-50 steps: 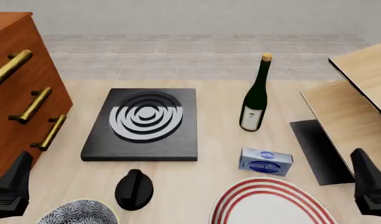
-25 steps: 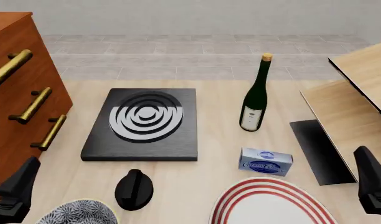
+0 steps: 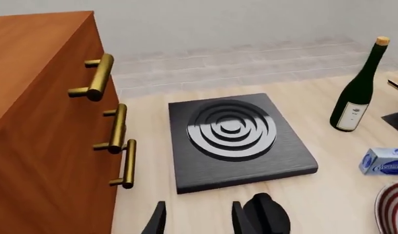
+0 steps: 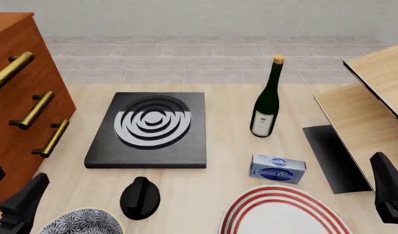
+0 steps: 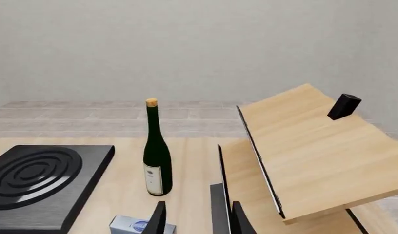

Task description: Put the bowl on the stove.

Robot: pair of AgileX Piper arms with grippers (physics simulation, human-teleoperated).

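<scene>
Reaching for the bowl [image 4: 82, 222] looks like the step in hand, and no lifting has begun. The bowl sits at the near edge of the desk [image 4: 225, 146], on the left side, and only its top part shows in the front view. It has a fine black and white mesh of lines all over it. The left claw [image 4: 20, 204] is just beside the bowl, on its left, and a bit higher. In the left wrist view the two fingers [image 3: 156, 222] stand apart with bare desk between them, so this claw is open and holds nothing. The bowl does not show in that view.

The stove [image 4: 150, 129] lies flat on the desk, farther away than the bowl. A small black knob [image 4: 140, 197] sits between them, a little to the right of the bowl. Nothing rests on the stove rings.

The right claw [image 4: 388, 195] waits far off on the right, near the wooden boards [image 4: 362, 117]. In the right wrist view its fingers [image 5: 158, 217] are apart and grip nothing. A red ringed plate [image 4: 284, 214], a blue box [image 4: 277, 168] and a green bottle [image 4: 267, 100] stand on that side.

Next, I think the left claw must move right and down until its fingers go around the bowl rim, then squeeze. After that it must lift high enough to pass over the knob.
</scene>
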